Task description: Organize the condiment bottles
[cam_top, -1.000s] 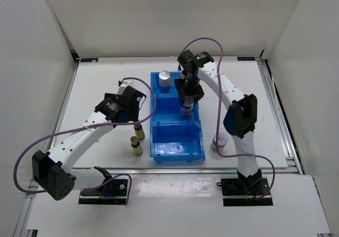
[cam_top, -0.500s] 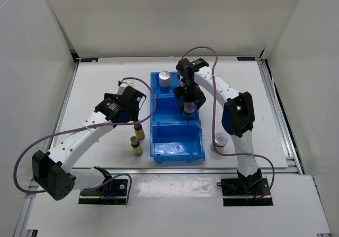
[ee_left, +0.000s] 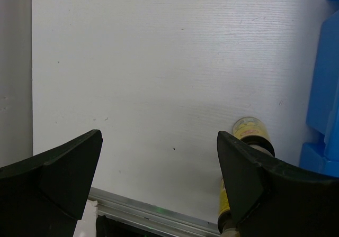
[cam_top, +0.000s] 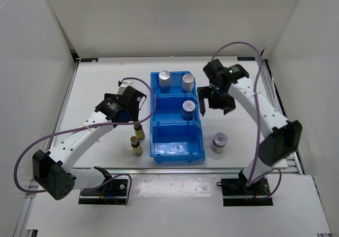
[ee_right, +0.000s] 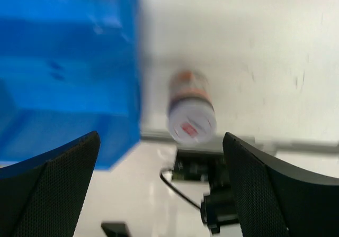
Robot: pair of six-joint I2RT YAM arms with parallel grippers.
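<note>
1. I am keeping my right pincer released, its two fingers spread wide with nothing between them. It is hanging above the white worktop, just beside the right wall of the blue plastic bin with three compartments.
2. The left tall white silver-capped bottle and the right tall white silver-capped bottle are standing side by side in the far compartment of the bin.
3. The first squat silver-lidded jar is sitting in the middle compartment, toward its right side.
4. The second squat silver-lidded jar is standing on the worktop, near the bin's near right corner but apart from it. My right wrist camera is showing this jar blurred, with a small red mark on its lid, beside the bin.
5. I am holding my left pincer released too, and it is grasping nothing. It is hovering over the worktop to the left of the bin.
6. The farther slim yellow-brown dark-capped bottle and the nearer slim yellow-brown dark-capped bottle are standing on the worktop, close to the bin's left wall. In my left wrist view, one of them is appearing upright just beside one finger of my pincer.
</note>
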